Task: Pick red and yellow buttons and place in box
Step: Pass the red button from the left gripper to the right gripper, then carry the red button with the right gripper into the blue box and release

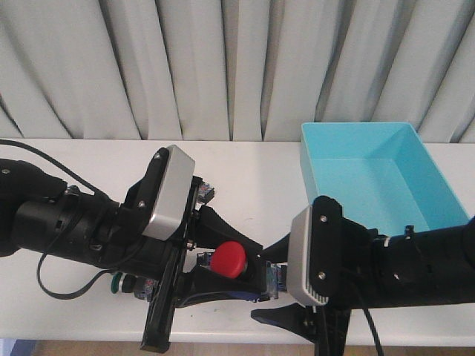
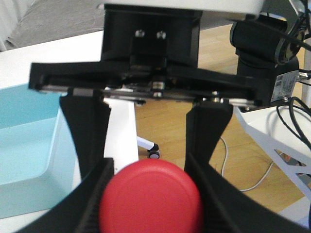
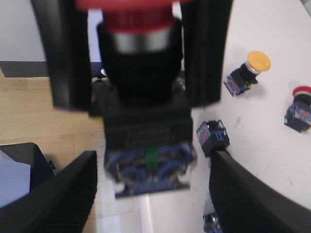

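My left gripper (image 1: 239, 261) is shut on a red button (image 1: 227, 259) and holds it above the table's front edge. In the left wrist view the red cap (image 2: 150, 198) sits between the two black fingers (image 2: 85, 194). My right gripper (image 1: 265, 285) is open and faces it. In the right wrist view the held button's black body (image 3: 145, 104) and blue base hang just beyond my open right gripper (image 3: 153, 194). A yellow button (image 3: 252, 68) and another red button (image 3: 299, 109) lie on the table. The turquoise box (image 1: 438, 178) stands at the back right.
A loose blue-black switch body (image 3: 213, 137) lies on the table near the right fingers. A green-capped button (image 1: 116, 282) peeks from under the left arm. Another switch (image 1: 206, 193) lies behind the left gripper. The box wall (image 2: 29, 145) shows in the left wrist view.
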You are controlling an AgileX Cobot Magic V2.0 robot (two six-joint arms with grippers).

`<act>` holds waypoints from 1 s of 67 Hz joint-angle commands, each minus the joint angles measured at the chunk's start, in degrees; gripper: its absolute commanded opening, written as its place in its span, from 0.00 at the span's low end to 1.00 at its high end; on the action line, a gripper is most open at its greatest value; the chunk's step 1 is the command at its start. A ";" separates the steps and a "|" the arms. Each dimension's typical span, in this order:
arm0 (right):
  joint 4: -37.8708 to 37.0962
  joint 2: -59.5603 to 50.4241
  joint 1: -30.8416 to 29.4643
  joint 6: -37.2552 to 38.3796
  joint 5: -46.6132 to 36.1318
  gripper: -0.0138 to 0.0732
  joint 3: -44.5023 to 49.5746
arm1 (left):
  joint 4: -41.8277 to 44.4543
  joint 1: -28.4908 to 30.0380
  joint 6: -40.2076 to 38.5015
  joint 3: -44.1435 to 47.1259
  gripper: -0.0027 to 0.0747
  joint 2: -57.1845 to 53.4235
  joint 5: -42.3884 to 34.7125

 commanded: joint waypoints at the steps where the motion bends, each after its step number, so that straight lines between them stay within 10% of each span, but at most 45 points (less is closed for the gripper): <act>1: 4.53 -0.36 0.35 -2.81 -0.69 0.70 -2.28 | -4.58 0.09 0.06 -1.47 0.27 -1.55 2.58; 43: 9.58 -0.34 0.29 -9.07 1.10 0.43 -2.20 | -4.58 0.09 -0.26 -1.47 0.30 -1.55 2.58; 67: 9.53 -0.34 0.24 -9.07 1.93 0.40 -2.20 | -4.54 0.09 -0.57 -1.47 0.72 -1.55 1.17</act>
